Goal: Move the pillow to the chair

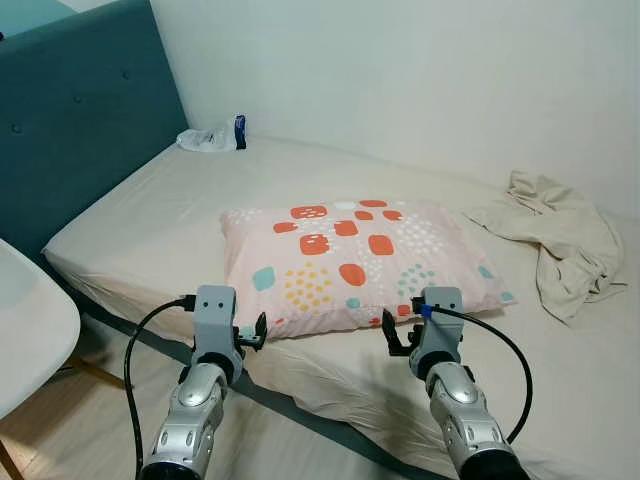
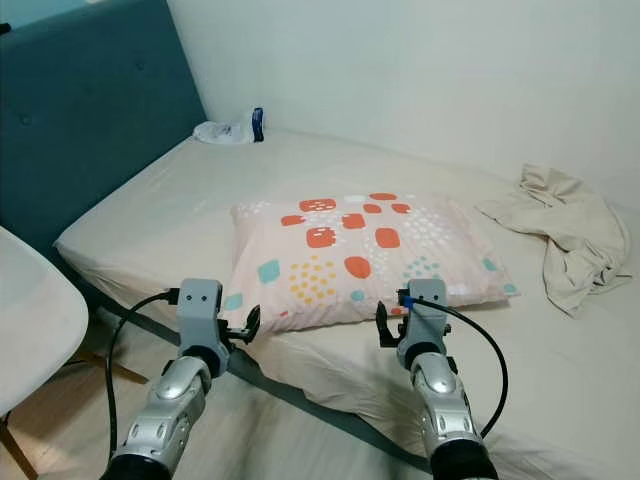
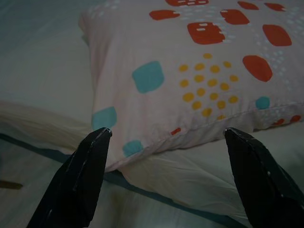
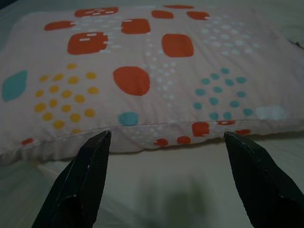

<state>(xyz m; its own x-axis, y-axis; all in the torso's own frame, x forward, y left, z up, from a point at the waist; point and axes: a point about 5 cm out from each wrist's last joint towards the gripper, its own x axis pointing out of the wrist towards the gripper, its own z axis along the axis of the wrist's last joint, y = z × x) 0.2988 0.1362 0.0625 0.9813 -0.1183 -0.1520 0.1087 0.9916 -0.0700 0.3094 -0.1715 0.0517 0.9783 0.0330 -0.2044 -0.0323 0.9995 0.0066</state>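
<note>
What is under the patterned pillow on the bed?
The pillow lies flat on the bed's beige sheet, which shows all around it. Whatever is directly beneath is covered; nothing pokes out at its edges.

Both eye views are bright, evenly lit and sharp, without glare. The wrist views are dim and murky; a soft shadow lies on the bed (image 4: 166,190) toward 6 o'clock.

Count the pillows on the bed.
1. The pink rectangular fabric pillow with red, yellow and teal spots lies flat mid-mattress near the front edge, ahead of both open grippers. The crumpled beige cloth to its right could hide more.
</note>
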